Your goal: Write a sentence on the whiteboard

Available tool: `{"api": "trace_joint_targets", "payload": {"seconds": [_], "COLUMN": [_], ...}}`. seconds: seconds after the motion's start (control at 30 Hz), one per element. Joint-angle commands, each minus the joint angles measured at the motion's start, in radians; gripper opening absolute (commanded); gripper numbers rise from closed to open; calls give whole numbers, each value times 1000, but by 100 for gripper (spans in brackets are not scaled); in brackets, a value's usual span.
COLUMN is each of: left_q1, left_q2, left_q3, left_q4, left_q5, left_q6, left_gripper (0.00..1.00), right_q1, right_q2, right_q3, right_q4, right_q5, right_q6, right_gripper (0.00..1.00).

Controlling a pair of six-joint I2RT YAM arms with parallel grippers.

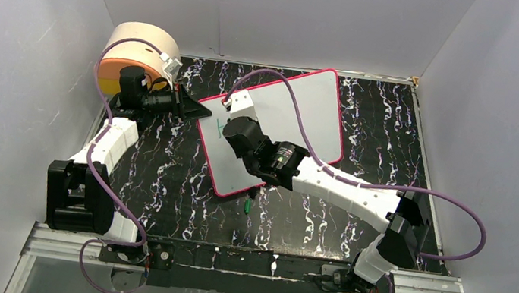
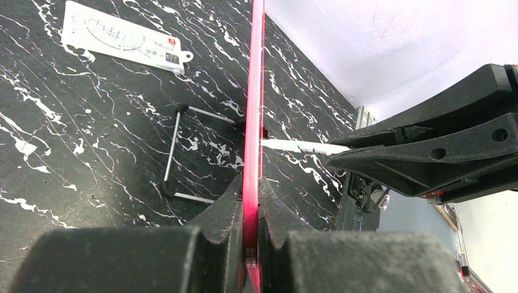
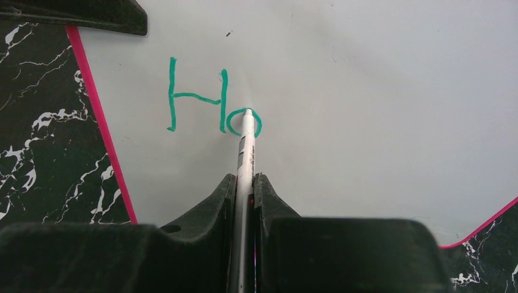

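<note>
Whiteboard white with pink-red rim, lettering teal-green, tabletop black with white veins.

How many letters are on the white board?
2. A green H is near the pink edge of the board, and a small o sits just right of it, under the tip of the pen. The pen covers part of the o; no other letters show.
</note>
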Motion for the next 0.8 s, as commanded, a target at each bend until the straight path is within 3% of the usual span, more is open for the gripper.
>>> {"api": "trace_joint_targets", "payload": {"seconds": [0.0, 0.77], "left_q1": [-17, -16], "left_q2": [13, 12], "left_q3": [0, 0], "left_q4": [-56, -60], "left_q5": [-40, -43], "left_q6": [90, 92], "left_gripper": [0, 0], "right_q1": [-8, -9], "right_q2": [-24, -71], "right_q3": [20, -14], "right_q4": [64, 23], "right_q5": [-29, 45], "right_q6": [-9, 6], "right_gripper": [0, 0]}}
